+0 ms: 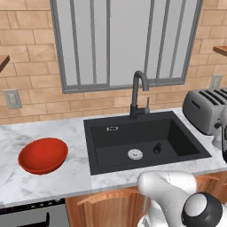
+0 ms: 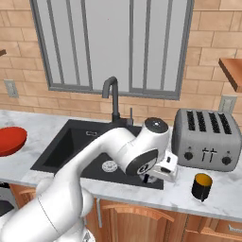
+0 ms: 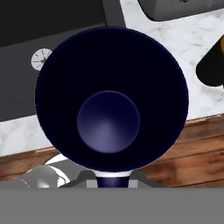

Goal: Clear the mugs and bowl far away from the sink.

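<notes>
Left to right then: the bowl (image 1: 43,154) sits on the marble counter (image 1: 53,133) well left of the sink (image 1: 142,139), glossy red, wide and shallow, so that one looks sorted already. The sink is a matte black rectangular basin with a round silver drain (image 1: 135,154) and a black gooseneck faucet (image 1: 138,93) behind it.

Over the counter strip at the sink's front right corner hangs the gripper (image 2: 152,178), and in the hand view a mug (image 3: 111,98) is right up against the camera, dark blue inside, round and flaring. I'd say the jaws are pinched on its handle, though the actual contact is hidden.

Further right there's a brushed metal toaster (image 2: 205,139) and the black mug (image 2: 202,186) with an orange inside, standing on the counter in front of it.

So my guess is we're mid-carry with the blue one. Next it needs hauling far from the sink and setting down upright, then the black mug probably wants moving too.
</notes>
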Available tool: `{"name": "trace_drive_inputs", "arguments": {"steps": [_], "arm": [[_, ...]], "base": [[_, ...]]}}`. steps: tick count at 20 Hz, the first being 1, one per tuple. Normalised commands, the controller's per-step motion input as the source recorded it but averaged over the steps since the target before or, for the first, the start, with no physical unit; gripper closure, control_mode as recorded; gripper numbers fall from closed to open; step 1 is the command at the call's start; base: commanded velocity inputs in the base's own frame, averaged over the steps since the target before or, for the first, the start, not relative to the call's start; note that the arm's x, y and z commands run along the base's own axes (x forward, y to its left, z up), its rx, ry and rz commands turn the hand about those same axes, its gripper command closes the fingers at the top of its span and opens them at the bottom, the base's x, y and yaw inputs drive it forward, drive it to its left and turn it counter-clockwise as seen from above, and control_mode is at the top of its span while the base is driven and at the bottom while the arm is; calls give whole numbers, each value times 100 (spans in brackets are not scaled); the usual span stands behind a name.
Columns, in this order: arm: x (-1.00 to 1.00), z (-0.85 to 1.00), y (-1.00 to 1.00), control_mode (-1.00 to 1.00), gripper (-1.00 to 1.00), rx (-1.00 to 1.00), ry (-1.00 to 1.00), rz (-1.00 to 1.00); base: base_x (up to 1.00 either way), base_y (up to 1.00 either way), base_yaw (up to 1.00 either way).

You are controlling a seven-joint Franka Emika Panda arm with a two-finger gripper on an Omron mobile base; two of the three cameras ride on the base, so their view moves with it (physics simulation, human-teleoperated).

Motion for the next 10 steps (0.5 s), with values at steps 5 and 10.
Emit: {"name": "trace_drive_inputs", "arguments": {"steps": [5, 10], "arm": [[-33, 0, 30, 100, 100, -5, 0, 11], [0, 0, 0, 100, 100, 0, 0, 0]], "base": [[-14, 9, 5], [-96, 29, 55]]}}
